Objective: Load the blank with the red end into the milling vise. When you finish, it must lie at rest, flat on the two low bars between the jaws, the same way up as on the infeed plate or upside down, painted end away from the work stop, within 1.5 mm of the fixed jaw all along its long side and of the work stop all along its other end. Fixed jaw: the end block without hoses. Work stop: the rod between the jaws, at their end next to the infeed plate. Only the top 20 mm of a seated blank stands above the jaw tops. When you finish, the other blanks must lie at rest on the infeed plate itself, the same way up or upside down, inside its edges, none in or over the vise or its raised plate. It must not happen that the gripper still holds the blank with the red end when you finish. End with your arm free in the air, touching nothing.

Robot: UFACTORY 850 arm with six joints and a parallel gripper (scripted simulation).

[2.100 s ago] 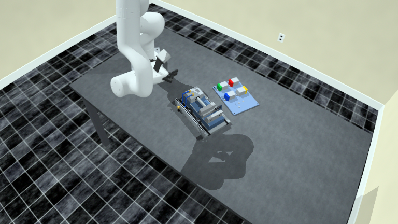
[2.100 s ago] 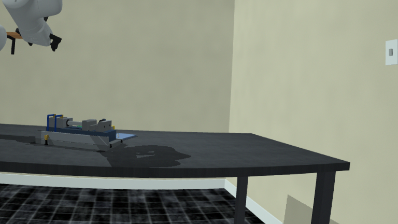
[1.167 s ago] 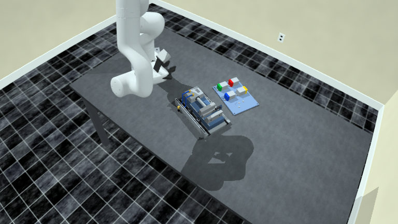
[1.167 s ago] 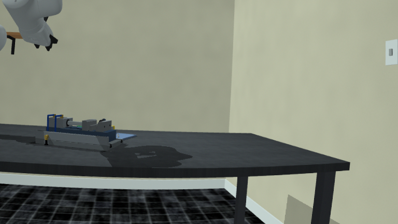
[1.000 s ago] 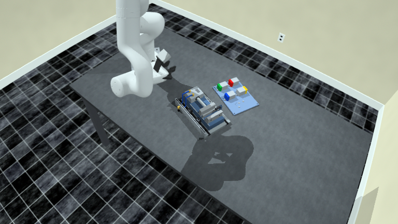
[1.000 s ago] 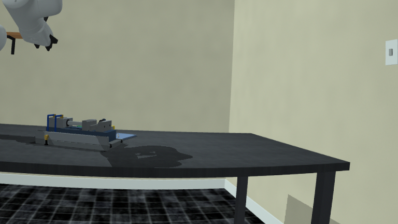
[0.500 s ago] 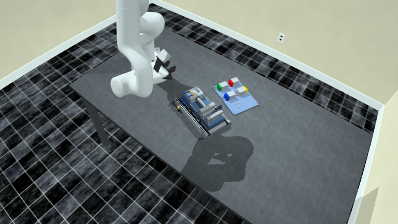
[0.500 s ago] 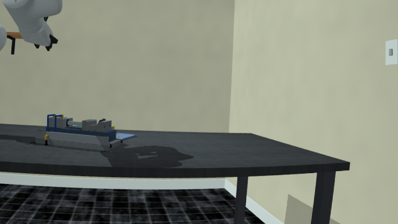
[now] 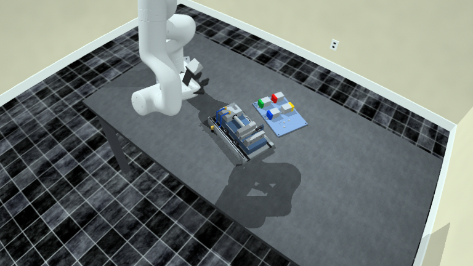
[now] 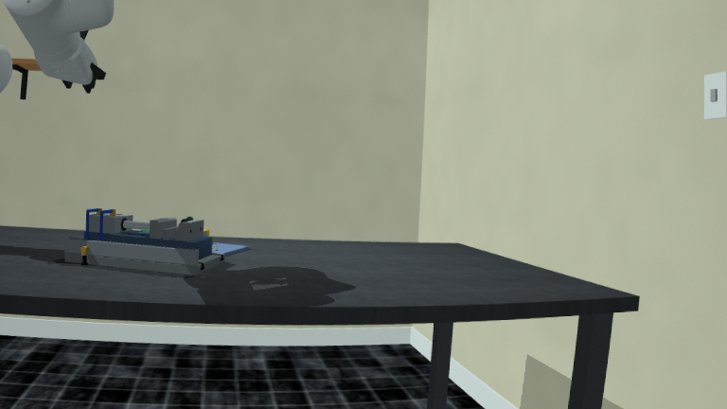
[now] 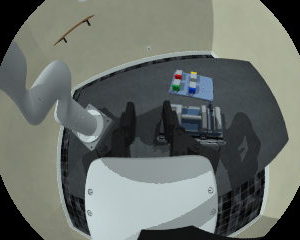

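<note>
High above the matte dark-grey tabletop [image 9: 342, 179] hangs the hand [image 10: 84, 81], its 2 black fingers partly drawn together with nothing between them, so it stands open and grips nothing. It caps a smooth, white, tubular arm [image 9: 153, 40]. Well below and apart from it, the blank with the red end [image 9: 278, 96] lies on the flat, pale-blue infeed plate [image 9: 296, 125], a light-grey rectangular block with 1 painted end. 3 similar blocks share the plate: a green-ended blank [image 9: 263, 101], a blue-ended blank [image 9: 273, 112] and a yellow-ended blank [image 9: 287, 106]. Just beside the plate sits the milling vise [image 9: 240, 128], blocky grey jaws on a blue body, with blue hoses [image 9: 219, 114] at 1 end.
</note>
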